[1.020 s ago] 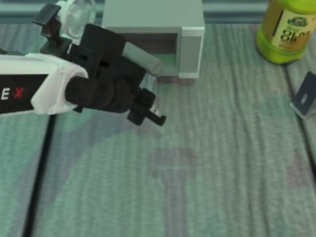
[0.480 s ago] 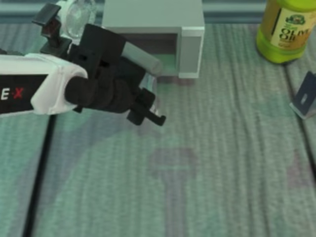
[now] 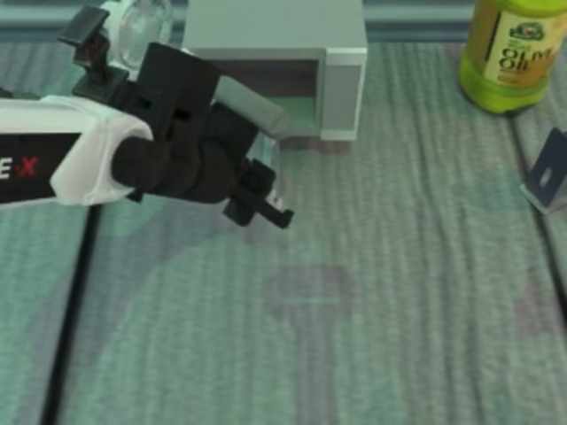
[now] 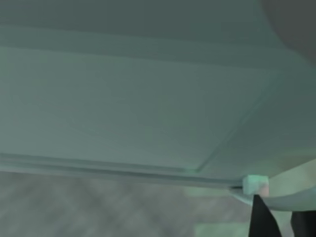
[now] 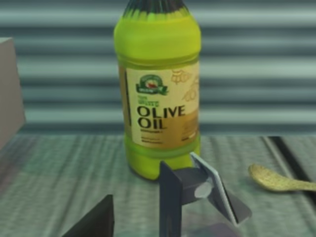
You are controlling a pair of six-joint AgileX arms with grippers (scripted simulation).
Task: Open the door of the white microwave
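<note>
White and boxy, the white microwave [image 3: 276,44] is sitting at the back of the surface [image 3: 399,292], a little left of centre in the top view. The door [image 3: 255,108] is standing swung out from the front toward the left, leaving the dark cavity showing beside the plain control strip [image 3: 341,93]. The left gripper [image 3: 259,199] is reaching in from the left side and hanging just in front of the door's free edge; whether its jaws are apart or clamped on the door cannot be told. The left wrist view is filling with the door's pale panel [image 4: 138,108]. The right gripper [image 5: 136,217] is waiting out of the top view, its jaws closed together, facing an olive oil bottle [image 5: 160,94] with a spoon [image 5: 276,178] lying nearby.
</note>
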